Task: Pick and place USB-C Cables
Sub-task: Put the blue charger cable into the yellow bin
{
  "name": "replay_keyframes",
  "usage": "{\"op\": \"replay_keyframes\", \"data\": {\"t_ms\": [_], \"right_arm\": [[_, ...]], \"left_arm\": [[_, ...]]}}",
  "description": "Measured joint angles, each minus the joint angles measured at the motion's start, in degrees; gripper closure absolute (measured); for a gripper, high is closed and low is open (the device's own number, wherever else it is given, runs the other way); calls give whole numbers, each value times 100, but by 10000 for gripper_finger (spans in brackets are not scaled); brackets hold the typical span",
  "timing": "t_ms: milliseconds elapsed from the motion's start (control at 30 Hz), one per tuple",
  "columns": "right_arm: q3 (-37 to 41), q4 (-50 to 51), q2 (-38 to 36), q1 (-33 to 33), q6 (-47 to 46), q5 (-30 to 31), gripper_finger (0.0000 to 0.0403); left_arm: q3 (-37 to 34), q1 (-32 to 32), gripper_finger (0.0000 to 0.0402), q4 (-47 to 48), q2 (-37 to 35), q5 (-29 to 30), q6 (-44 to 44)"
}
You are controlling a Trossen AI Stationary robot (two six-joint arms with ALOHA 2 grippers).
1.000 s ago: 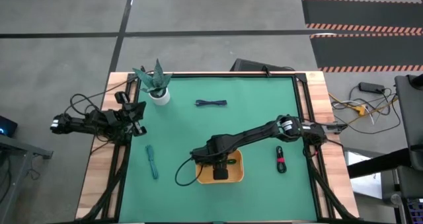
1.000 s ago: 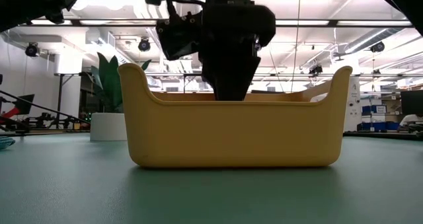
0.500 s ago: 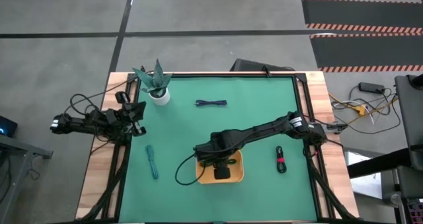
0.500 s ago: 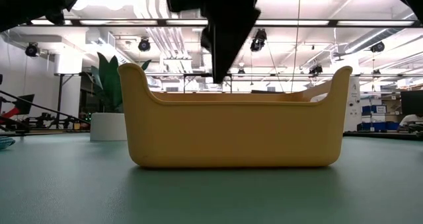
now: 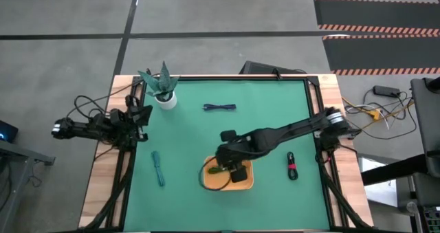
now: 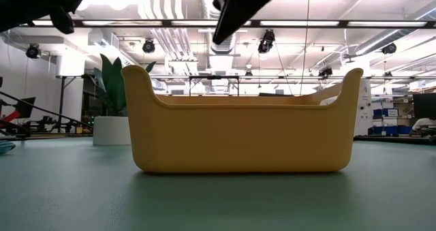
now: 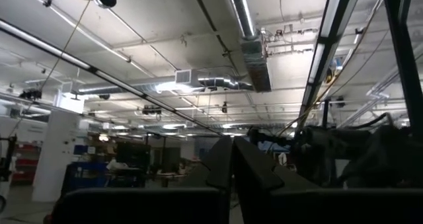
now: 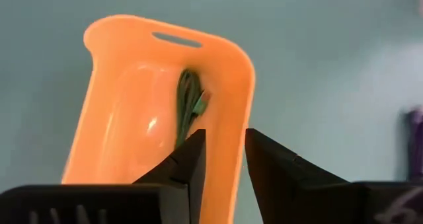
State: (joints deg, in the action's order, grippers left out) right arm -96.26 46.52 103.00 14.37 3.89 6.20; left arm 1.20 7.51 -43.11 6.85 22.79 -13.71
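Observation:
The orange tray [image 5: 212, 182] sits near the table's near edge, and the green cable [image 8: 190, 105] lies coiled on its floor along one long wall. My right gripper [image 8: 225, 151] hangs open above the tray, touching nothing; only its tips [image 6: 219, 35] show in the low view. The dark blue cable [image 5: 220, 107] lies toward the far edge, the teal cable [image 5: 158, 168] left of the tray, and the black cable with a red band [image 5: 292, 165] right of it. My left gripper [image 7: 232, 163] waits shut at the table's left edge, pointing up at the ceiling.
A potted plant [image 5: 163, 87] stands at the table's far left corner. Green mat lies bare between the tray and the blue cable. Black arm wires loop by the tray's left side [image 5: 203, 172]. The table's wooden border and frame rails run along both sides.
My right gripper has risen out of the tray: a second ago it reached down inside the tray's walls, now it hangs well above the rim. The green cable now shows lying in the tray. The tray has stayed in place.

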Motion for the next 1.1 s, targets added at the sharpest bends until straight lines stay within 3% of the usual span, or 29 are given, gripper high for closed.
{"op": "replay_keyframes", "data": {"t_ms": [267, 600, 833, 1100], "right_arm": [[2201, -2738, -1422, -40, 878, 321, 315], [3918, -5274, -2742, -142, 2118, 332, 320], [4961, -6292, -3511, -205, 2289, 337, 319], [5711, -6587, -4134, -205, 2403, 348, 328]], "left_arm": [[65, 2, 402, -129, 249, 0, 594], [76, 0, 402, -562, 1030, 213, 1973], [94, 0, 402, -863, 2008, 1141, 2936], [788, 0, 402, -928, 3145, 1237, 3147]]}}
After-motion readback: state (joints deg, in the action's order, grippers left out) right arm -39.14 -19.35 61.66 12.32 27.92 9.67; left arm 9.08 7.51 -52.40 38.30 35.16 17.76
